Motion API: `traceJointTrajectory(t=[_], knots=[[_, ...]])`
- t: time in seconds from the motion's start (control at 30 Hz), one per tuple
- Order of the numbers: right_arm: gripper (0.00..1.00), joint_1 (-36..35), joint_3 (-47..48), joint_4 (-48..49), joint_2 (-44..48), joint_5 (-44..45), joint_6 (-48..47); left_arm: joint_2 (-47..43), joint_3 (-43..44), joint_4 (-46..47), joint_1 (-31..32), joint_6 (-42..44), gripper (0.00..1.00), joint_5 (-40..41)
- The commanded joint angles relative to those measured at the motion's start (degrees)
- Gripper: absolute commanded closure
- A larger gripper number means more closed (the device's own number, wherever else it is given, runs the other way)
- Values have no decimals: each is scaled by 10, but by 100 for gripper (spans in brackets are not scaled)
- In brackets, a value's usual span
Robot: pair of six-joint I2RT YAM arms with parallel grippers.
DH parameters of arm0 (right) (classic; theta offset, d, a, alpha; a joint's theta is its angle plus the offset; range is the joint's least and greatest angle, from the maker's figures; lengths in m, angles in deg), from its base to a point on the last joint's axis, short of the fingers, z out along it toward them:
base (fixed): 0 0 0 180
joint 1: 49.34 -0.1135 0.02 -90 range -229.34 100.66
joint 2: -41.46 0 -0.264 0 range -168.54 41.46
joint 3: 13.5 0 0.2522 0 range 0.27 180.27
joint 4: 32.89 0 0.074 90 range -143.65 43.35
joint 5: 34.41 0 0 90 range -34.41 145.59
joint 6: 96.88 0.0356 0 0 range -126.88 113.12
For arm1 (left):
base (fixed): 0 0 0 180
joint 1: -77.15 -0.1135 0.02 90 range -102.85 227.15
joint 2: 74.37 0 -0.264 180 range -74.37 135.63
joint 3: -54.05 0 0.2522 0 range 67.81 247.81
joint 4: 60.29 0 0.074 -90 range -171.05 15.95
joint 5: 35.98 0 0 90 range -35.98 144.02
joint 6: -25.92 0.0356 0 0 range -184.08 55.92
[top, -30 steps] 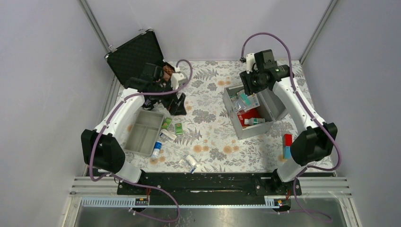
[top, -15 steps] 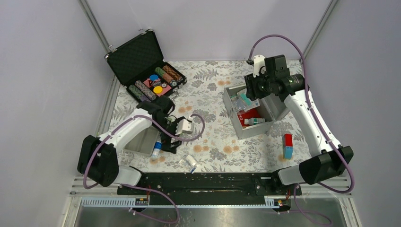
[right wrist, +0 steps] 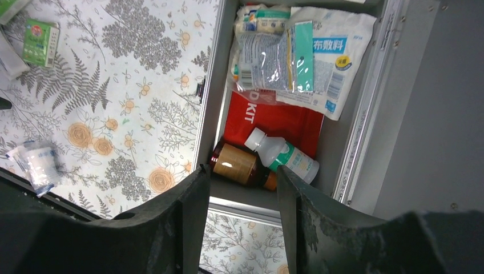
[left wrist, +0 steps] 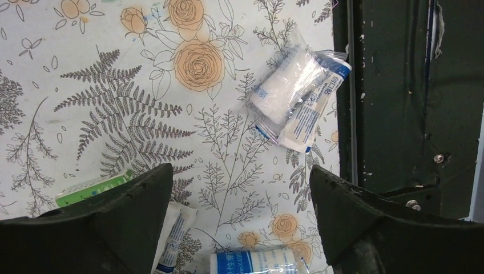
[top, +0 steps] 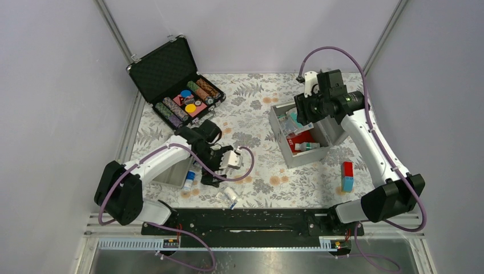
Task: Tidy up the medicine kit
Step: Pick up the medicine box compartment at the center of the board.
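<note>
1. Flowered cloth covers the worktop (top: 257, 171), shut in by plain grey walls, and the black rail that carries both arms runs along its near edge.
2. Closest to that near edge, left of centre, lies a clump of white gauze packets (left wrist: 297, 97) with blue print. The left gripper (left wrist: 240, 171) hangs above them, a little to one side, with its jaws spread wide and nothing between them. A second ago that arm was higher up and farther back. It has swung down to the near edge, which I take as lining up on these packets.
3. Just behind, toward the left edge, a grey tray (top: 170, 173) sits half under the left arm. A blue-and-white wrapped bandage roll lies at its near corner, and a green box (left wrist: 91, 188) lies close by on the cloth.
4. Near the right edge a red-and-blue carton (top: 347, 176) stands alone, not yet put away.
5. Farther back, right of centre, is the medicine kit (top: 308, 157) with its lid thrown open. Inside are a red pouch (right wrist: 279, 123), a brown bottle (right wrist: 234, 164), a white bottle (right wrist: 282, 155) and flat sachets (right wrist: 297, 57).
6. The right gripper (right wrist: 241, 177) hovers over the kit, fingers parted and empty. It has drawn back slightly in the last second, so it looks finished there for now.
7. In the far-left corner the black chip case (top: 165, 68) lies open, uncovered now that the left arm has gone.
8. With the loose pieces along the near and left edges, I'd say the sorting is only part done.
</note>
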Motion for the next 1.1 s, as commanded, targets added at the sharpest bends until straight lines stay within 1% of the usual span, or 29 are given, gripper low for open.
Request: traceJointTrajectory(t=[0.0,0.1,0.17,0.23,0.27,0.33,0.47,0.53,0.63,0.67,0.73,0.83,0.87,0.97,1.07], knots=[[46,-1,-16,-23,20,-10,-10,-3,-4,54,5,-51,12,37],[47,-1,-46,-36,37,-5,-19,-7,1,114,-12,-125,12,102],[47,-2,-63,-41,49,-11,-18,-11,9,152,-37,-205,14,141],[47,-2,-79,-41,59,-14,-17,-8,26,169,-65,-290,16,184],[47,-1,-83,-41,63,-16,-17,-4,35,168,-81,-332,18,208],[47,-1,-88,-40,64,-16,-16,4,50,148,-127,-394,20,228],[47,-1,-76,-41,53,-17,-18,20,56,107,-220,-470,27,273],[47,-1,-64,-40,43,-16,-18,26,48,82,-253,-493,29,290],[47,-1,-47,-40,25,-16,-18,32,28,60,-284,-516,34,305],[47,-1,-43,-40,21,-15,-18,34,21,57,-291,-523,35,310],[47,-1,-35,-40,13,-15,-18,41,13,53,-303,-529,41,323],[47,-1,-29,-37,3,-17,-16,66,12,57,-315,-525,45,339],[47,-1,-26,-36,-1,-19,-15,78,12,54,-319,-522,49,341],[47,-1,-14,-35,-14,-22,-13,105,4,62,-329,-500,66,348],[47,-1,0,-34,-25,-23,-13,103,-10,79,-334,-477,83,363]])
